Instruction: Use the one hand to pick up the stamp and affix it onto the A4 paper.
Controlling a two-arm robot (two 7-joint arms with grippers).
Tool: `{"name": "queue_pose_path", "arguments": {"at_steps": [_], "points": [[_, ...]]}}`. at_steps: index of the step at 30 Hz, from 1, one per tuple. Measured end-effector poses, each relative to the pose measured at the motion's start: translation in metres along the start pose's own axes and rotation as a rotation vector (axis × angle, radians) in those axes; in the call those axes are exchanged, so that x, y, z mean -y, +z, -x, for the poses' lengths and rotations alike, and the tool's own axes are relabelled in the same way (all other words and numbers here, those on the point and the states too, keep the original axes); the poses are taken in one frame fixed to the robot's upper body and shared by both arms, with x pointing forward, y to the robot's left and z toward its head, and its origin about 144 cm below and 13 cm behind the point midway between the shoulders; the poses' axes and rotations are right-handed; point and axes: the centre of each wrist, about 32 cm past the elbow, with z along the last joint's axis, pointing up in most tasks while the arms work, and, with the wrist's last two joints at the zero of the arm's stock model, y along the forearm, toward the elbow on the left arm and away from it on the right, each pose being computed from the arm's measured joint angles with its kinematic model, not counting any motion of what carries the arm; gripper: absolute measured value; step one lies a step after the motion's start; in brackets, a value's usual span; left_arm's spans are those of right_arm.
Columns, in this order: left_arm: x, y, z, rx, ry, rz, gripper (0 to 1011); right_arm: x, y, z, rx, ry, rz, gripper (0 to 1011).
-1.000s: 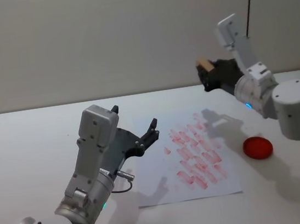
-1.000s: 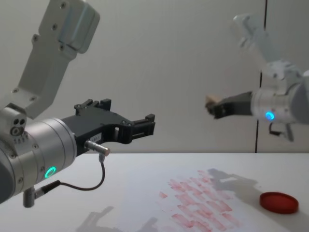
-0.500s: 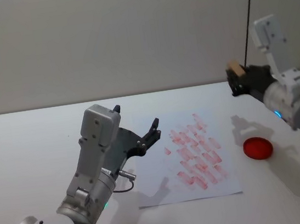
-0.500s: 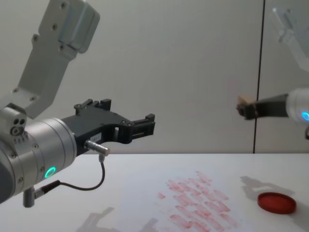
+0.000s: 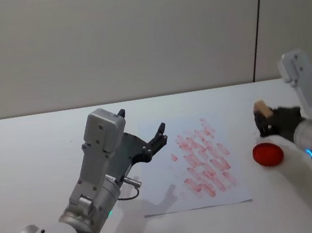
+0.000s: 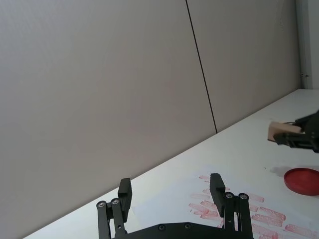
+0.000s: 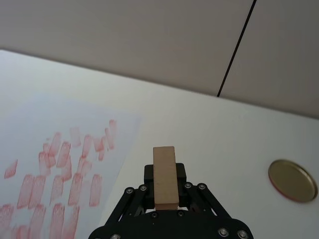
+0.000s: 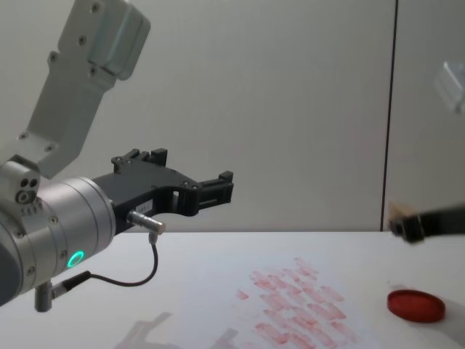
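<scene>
- A white tabletop [image 5: 27, 145] stands before a plain grey wall [image 5: 106, 42] with a dark vertical seam.
- The paper [image 5: 161, 199] lies flat on the tabletop, its right half covered with rows of red-pink marks [image 5: 203, 162].
- A round red ink pad [image 5: 267, 154] sits on the tabletop just right of the paper, clear of its edge.
- The right gripper [image 5: 263, 121] hangs in the air above the pad's far left rim; its jaws are clamped on the stamp [image 5: 262, 108], which pokes out of them toward the paper.
- In the right wrist view the stamp [image 7: 165, 177] stands between the fingers, with the paper [image 7: 30, 124] off to one side.
- The left gripper [image 5: 147, 140] hovers over the paper's left part, jaws spread apart and holding nothing.
</scene>
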Motion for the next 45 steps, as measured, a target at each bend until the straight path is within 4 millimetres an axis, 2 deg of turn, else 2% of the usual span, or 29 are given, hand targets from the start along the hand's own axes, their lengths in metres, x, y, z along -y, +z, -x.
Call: {"name": "queue_pose_path", "arguments": {"at_steps": [12, 20, 32, 45], "points": [[0.0, 0.0, 0.0, 0.0, 0.0, 0.0, 993, 0.015, -0.021, 0.007, -0.031, 0.022, 0.103, 219], [0.0, 0.0, 0.0, 0.0, 0.0, 0.0, 993, 0.019, -0.028, 0.008, -0.038, 0.018, 0.124, 219], [0.0, 0.0, 0.0, 0.0, 0.0, 0.0, 993, 0.018, -0.029, 0.006, -0.034, -0.009, 0.112, 219], [0.0, 0.0, 0.0, 0.0, 0.0, 0.0, 993, 0.009, -0.033, 0.002, -0.043, -0.017, 0.113, 219]]}}
